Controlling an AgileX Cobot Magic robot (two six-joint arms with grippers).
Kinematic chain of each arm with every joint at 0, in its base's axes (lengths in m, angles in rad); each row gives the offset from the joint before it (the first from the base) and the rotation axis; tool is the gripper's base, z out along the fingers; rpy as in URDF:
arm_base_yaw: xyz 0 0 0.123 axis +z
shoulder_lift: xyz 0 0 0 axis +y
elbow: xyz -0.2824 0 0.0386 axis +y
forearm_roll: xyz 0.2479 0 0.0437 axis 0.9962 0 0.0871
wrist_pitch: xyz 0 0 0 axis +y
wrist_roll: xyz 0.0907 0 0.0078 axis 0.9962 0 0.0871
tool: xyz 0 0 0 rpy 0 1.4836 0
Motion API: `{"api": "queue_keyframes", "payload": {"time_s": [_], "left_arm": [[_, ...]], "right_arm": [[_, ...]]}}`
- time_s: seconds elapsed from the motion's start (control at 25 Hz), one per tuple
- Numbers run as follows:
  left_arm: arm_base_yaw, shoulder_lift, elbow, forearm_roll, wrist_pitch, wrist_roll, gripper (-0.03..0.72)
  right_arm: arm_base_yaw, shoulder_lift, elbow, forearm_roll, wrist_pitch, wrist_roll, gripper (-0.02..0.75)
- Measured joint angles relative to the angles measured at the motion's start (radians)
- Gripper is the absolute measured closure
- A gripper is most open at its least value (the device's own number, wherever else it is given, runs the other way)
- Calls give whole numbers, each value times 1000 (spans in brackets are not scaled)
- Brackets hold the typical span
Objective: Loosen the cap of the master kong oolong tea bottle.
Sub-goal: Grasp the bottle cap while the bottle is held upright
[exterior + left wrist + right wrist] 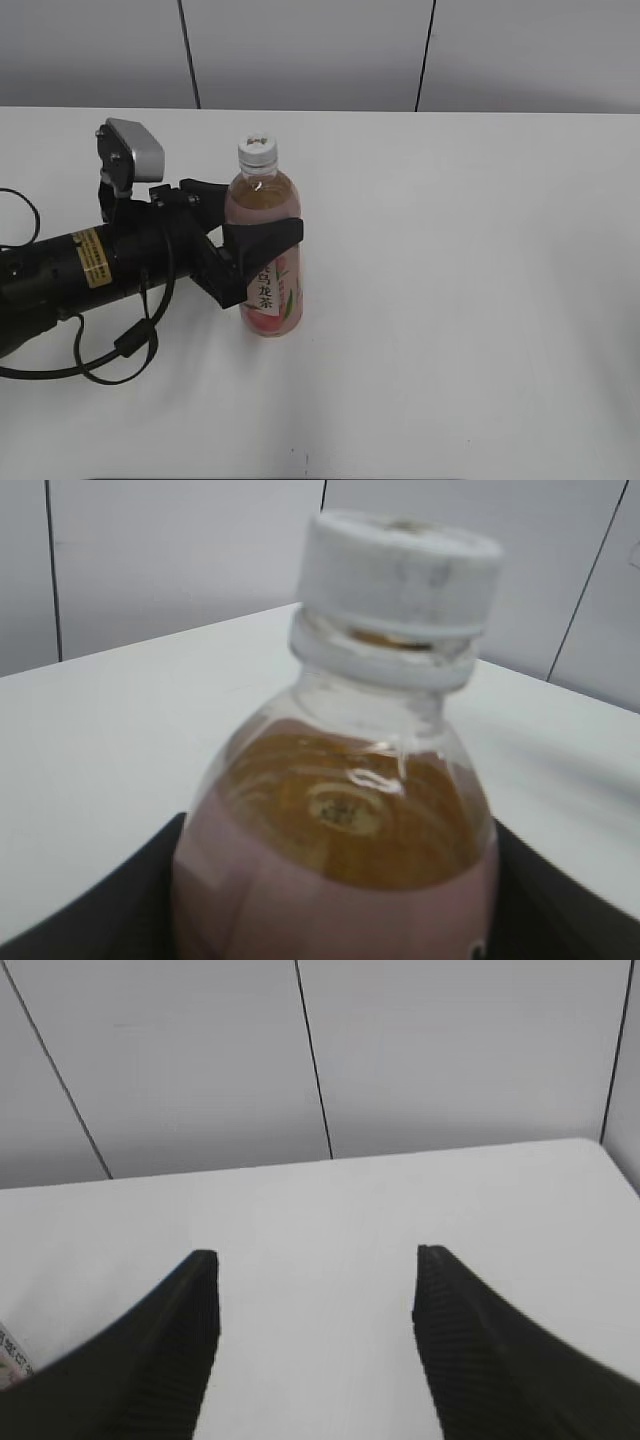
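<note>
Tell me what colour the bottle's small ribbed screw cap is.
White. The ribbed plastic screw cap shows best in the left wrist view, slightly scuffed.

You are looking at a robot test bench in a lab-like room, not a home or shop. The plain white worktop [480, 300] is bare save for a single bottle [265, 250], and behind it runs a wall of pale grey panels [300, 50] split by thin dark vertical seams. A black robot arm [90, 265] with a yellow label, a trailing black cable [120, 345] and a silver wrist camera [133, 150] reaches across the surface.
</note>
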Motion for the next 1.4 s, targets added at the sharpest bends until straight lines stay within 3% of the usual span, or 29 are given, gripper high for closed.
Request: {"api": "queue_keyframes", "payload": {"time_s": [0.24,0.48,0.72,1.12,1.4], "left_arm": [[0,0,0,0,0,0,221],[0,0,0,0,0,0,221],[0,0,0,1,-2,0,221],[0,0,0,1,-3,0,221],[0,0,0,1,-3,0,221]], "right_arm": [[0,279,-67,54,-59,-15,299],[0,575,-245,67,-37,-217,300],[0,823,-510,131,166,-389,305],[1,1096,-857,374,492,-676,312],[66,1264,-1083,385,651,-751,314]]}}
